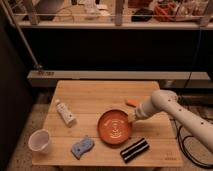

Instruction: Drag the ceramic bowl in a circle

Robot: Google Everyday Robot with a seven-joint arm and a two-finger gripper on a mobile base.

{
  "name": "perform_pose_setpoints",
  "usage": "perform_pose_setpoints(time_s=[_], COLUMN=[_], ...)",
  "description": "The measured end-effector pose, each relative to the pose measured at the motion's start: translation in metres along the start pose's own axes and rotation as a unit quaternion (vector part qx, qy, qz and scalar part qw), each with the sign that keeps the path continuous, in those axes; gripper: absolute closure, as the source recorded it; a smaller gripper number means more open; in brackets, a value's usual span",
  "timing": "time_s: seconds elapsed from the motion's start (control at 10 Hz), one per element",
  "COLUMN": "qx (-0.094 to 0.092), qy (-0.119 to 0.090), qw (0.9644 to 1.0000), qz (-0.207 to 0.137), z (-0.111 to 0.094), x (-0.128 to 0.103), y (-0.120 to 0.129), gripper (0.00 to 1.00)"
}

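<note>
— Where does the ceramic bowl (pixel 114 126) sit?

— On the table (pixel 95 97), toward its front right, just above the black striped packet (pixel 135 149).

— And the claw (pixel 131 118)?

— At the bowl's right rim, low on the arm. Whether it is clenched on the rim or merely pressed against it, I cannot tell.

— How to drag well?

— Keep contact low and steady, sweep a tight arc, and steer clear of the packet and the blue sponge (pixel 82 147).
</note>
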Motion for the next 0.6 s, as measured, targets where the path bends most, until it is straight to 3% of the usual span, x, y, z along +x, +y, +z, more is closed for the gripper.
perform_pose_setpoints(time_s=[0.3,0.6], qx=[0.006,0.01], qy=[-0.011,-0.002], qw=[0.9986,0.9974], qz=[-0.051,-0.071], z=[0.025,0.035], x=[0.022,0.076], y=[-0.043,-0.045], gripper=[0.99,0.99])
